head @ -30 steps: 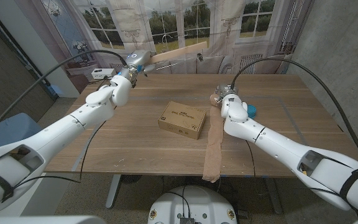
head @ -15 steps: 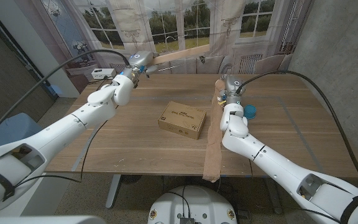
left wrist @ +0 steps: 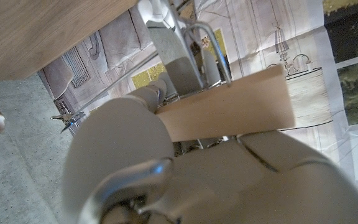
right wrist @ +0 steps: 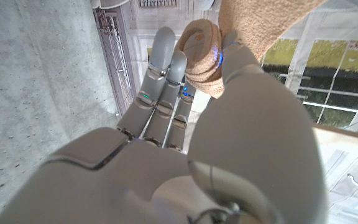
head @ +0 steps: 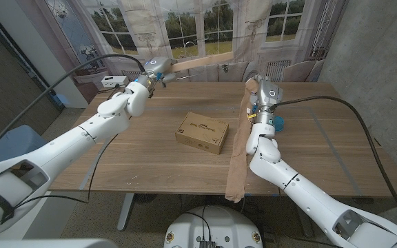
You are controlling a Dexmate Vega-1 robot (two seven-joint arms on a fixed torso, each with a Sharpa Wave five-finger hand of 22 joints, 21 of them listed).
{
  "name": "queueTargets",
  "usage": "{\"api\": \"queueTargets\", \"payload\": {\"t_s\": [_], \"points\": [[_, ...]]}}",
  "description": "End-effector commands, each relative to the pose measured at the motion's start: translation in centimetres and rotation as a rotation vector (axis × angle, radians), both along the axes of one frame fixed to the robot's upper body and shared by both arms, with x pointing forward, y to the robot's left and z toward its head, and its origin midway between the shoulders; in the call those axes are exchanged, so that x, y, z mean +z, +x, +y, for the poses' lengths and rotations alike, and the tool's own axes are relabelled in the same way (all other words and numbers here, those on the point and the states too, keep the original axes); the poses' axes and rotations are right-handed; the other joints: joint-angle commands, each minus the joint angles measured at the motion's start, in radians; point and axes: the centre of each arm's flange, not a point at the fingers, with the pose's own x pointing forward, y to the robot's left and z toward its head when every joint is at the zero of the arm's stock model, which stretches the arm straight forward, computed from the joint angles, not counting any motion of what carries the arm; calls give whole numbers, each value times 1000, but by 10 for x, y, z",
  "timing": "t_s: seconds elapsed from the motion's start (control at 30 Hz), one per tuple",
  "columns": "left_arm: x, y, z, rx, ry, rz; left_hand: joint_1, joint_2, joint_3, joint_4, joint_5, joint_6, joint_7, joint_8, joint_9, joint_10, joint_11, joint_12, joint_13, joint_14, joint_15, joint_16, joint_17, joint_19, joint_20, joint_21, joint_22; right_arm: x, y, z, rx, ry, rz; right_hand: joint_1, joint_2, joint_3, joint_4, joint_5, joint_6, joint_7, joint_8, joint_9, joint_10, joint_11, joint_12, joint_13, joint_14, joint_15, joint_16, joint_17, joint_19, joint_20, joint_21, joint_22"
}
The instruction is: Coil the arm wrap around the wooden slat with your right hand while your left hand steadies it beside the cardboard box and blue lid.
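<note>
Aloft – wrap roll (right wrist: 201, 53) in right hand (right wrist: 185, 124)

Blue lid (head: 279, 122) mostly hidden behind right arm — wooden slat (left wrist: 229, 112) partly covered.

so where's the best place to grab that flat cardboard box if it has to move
Probably across the short width of the flat brown cardboard box, coming straight down from above. It lies flat in the open mid-table, angled slightly, too low for a side approach, with the tan wrap strip close on its right.
</note>
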Motion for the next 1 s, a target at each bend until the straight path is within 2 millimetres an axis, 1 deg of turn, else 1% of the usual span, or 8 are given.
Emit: {"api": "queueTargets", "payload": {"t_s": [0.03,0.13,0.17,0.33,0.63,0.73,0.8,1.0], "points": [[2,3,-16,-2,39,72,-15,30,113,105,-1,17,-3,3,3,35,-12,141,609,-5,-33,6,2,-4,-82,10,-2,-1,-28,-14,6,8,-169,218,234,6,9,5,297,176,8,120,234,-18,3,373,226,-213,1,14,-35,-77,15,-2],[0,7,-23,-4,61,111,-16,29,112,105,-2,19,-3,5,5,37,-12,142,609,-6,-32,7,2,-3,-81,12,-5,6,-38,-14,3,-16,-200,217,234,6,9,6,296,175,10,125,231,-21,1,374,225,-213,0,20,-39,-79,19,-4],[0,7,-23,-4,62,112,-16,29,112,105,-2,19,-3,5,5,38,-12,142,609,-6,-32,7,2,-4,-81,12,-5,6,-38,-14,3,-16,-200,216,234,6,10,6,294,176,10,127,231,-23,1,374,224,-213,-1,23,-41,-80,20,-5],[0,16,-34,4,109,177,-18,28,112,104,-2,27,-2,8,5,40,-11,145,612,-8,-32,8,2,-4,-78,14,-8,18,-47,-6,18,-67,-236,214,235,6,11,8,293,173,13,139,231,-23,-3,373,215,-214,-15,30,-48,-82,36,-13],[12,23,-51,22,177,256,-23,26,111,104,-1,41,-2,13,6,40,-9,145,612,-17,-28,10,3,-13,-68,15,-16,44,-49,7,44,-141,-288,213,235,6,11,10,294,171,9,138,231,-26,-6,377,218,-214,-28,38,-57,-85,54,-26],[16,24,-55,20,189,261,-25,25,110,104,0,44,-1,13,4,39,-13,145,613,-21,-27,10,3,-14,-68,15,-19,53,-49,11,43,-157,-309,212,235,5,12,10,296,171,8,137,231,-26,-6,379,219,-214,-32,40,-60,-86,59,-30],[19,25,-57,18,196,265,-26,25,109,105,1,49,-5,15,6,39,-13,146,617,-23,-28,10,3,-16,-67,15,-21,60,-49,13,48,-169,-322,211,236,5,12,10,295,170,8,138,232,-26,-8,378,220,-214,-34,42,-63,-87,61,-32],[26,25,-66,10,216,254,-29,24,109,105,4,52,-4,17,8,40,-10,145,614,-25,-24,12,3,-19,-65,17,-24,82,-48,20,50,-206,-350,209,236,5,12,10,296,169,7,139,231,-27,-11,379,223,-214,-40,48,-68,-87,72,-41]]}}
